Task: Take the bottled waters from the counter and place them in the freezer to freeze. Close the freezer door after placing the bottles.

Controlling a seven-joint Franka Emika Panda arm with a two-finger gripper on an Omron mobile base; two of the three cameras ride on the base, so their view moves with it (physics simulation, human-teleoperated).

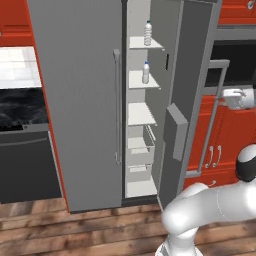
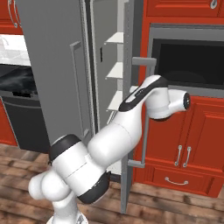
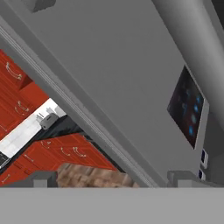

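Though ajar, freezer door (image 1: 172, 100) beside oven (image 2: 192, 61)

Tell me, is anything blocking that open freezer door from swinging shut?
Nothing visible does. The freezer door stands open, and both bottled waters stand on the white shelves inside, clear of the doorway.

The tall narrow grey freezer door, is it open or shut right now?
Open. The tall narrow grey freezer door stands swung out, showing white shelves holding two clear water bottles.
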